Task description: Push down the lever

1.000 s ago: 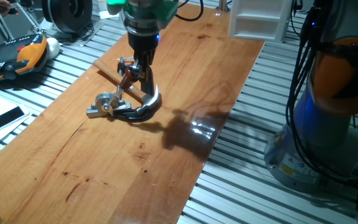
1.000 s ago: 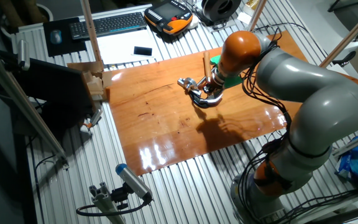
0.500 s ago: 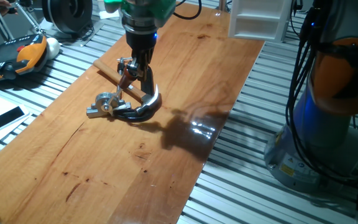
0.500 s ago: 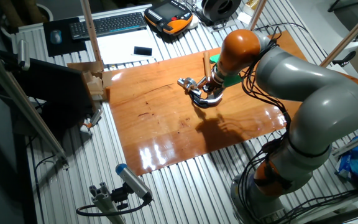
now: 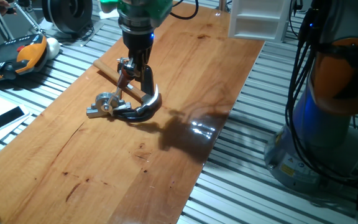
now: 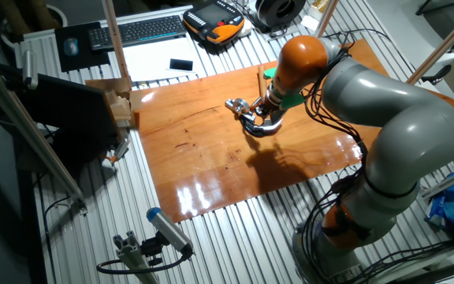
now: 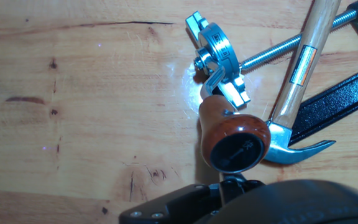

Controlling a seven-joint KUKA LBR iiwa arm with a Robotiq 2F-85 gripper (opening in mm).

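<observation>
One thing matters here: the lever [image 7: 211, 93] stands up off its silver fitting [image 7: 218, 53] on the board [image 5: 166, 162], its red-brown knob [image 7: 234, 140] right under my gripper [image 5: 137, 76]. In the hand view the knob sits just ahead of the black gripper body; the fingers are closed. I judge the push is about to start. I would bear on the knob's top and follow the hinge's arc, not straight down, since the round knob could slip sideways. The hammer [image 7: 300, 68] and the clamp [image 7: 347, 93] lie just beside the fitting, so I would keep the stroke off them. Against the frame a second back, the arm has drifted slightly left; the lever looks unmoved.
</observation>
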